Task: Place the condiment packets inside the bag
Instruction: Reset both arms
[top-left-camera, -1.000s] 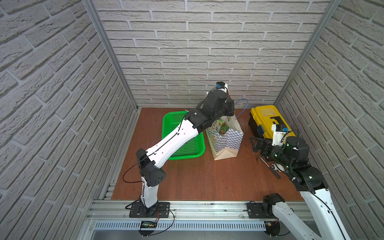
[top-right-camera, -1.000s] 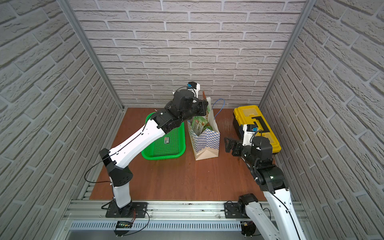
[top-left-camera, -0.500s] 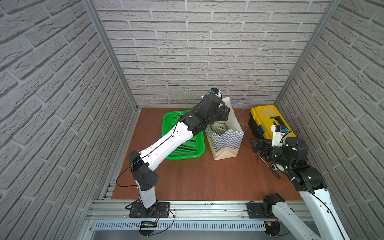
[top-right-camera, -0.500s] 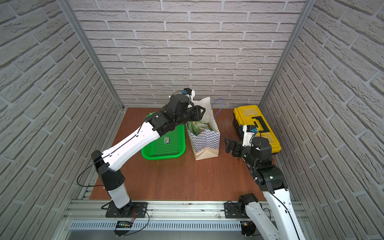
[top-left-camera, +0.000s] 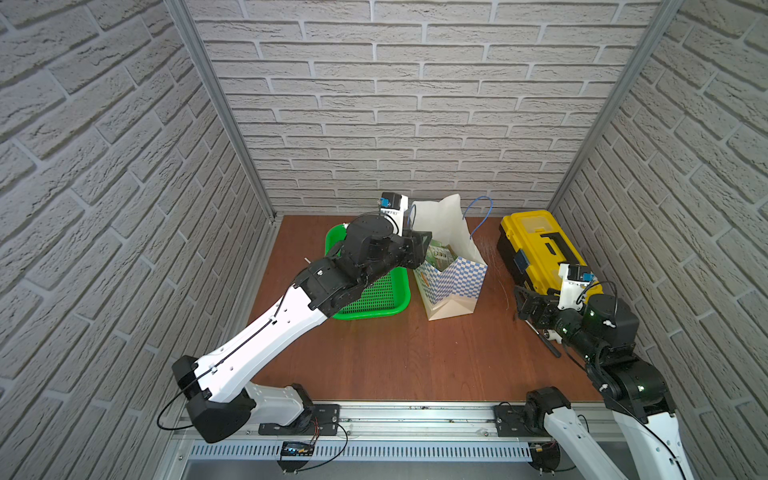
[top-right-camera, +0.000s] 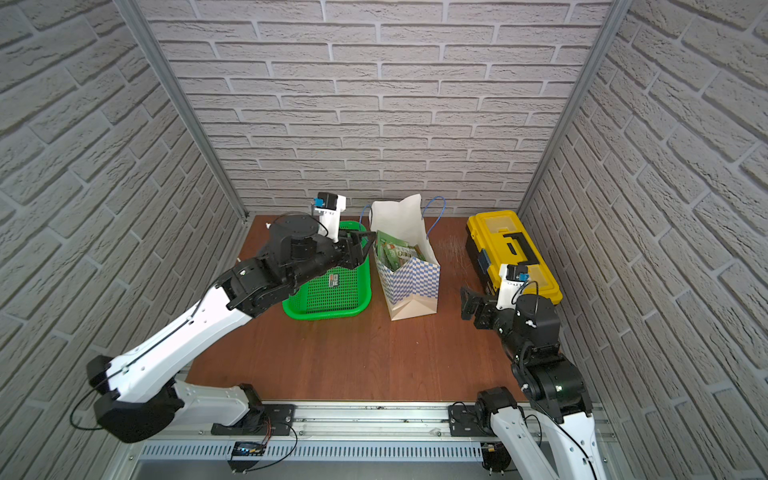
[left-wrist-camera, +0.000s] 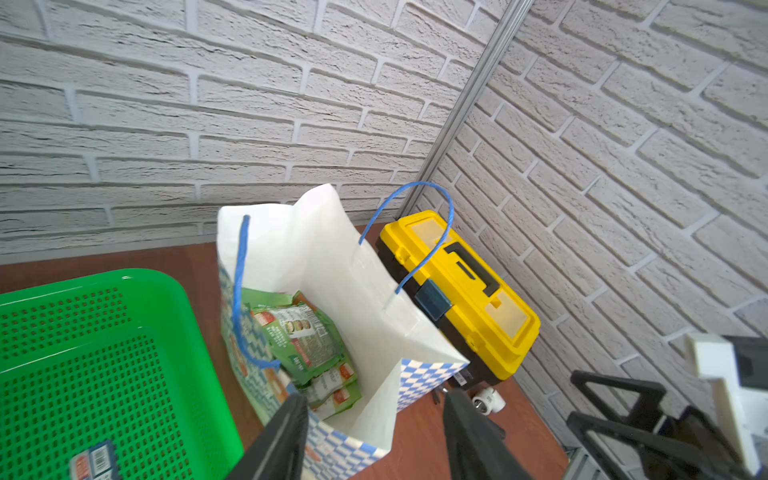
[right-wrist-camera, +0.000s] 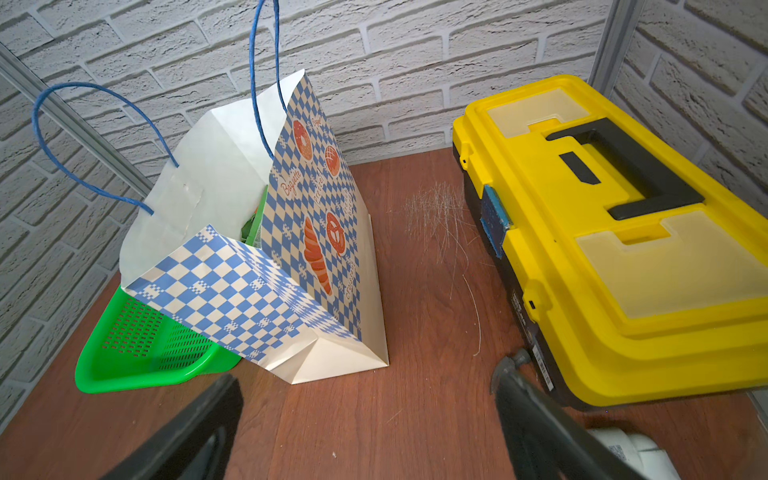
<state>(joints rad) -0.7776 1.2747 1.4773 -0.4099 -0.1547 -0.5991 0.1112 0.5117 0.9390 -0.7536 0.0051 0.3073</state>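
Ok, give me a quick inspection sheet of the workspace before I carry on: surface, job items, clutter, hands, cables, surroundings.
Surface: brown wooden table, scratched near the toolbox.
Job's things: bag standing open, green packets inside it; one small packet lies in the basket.
Clutter: yellow toolbox; green basket beside the bag; dark tool on the table by the right arm.
Grippers: left hand open, empty, at the bag's mouth; right hand open, empty, over the table.
Cables: black loop at the left arm's base; loose wires on the front rail.
Surroundings: brick-pattern walls on three sides.
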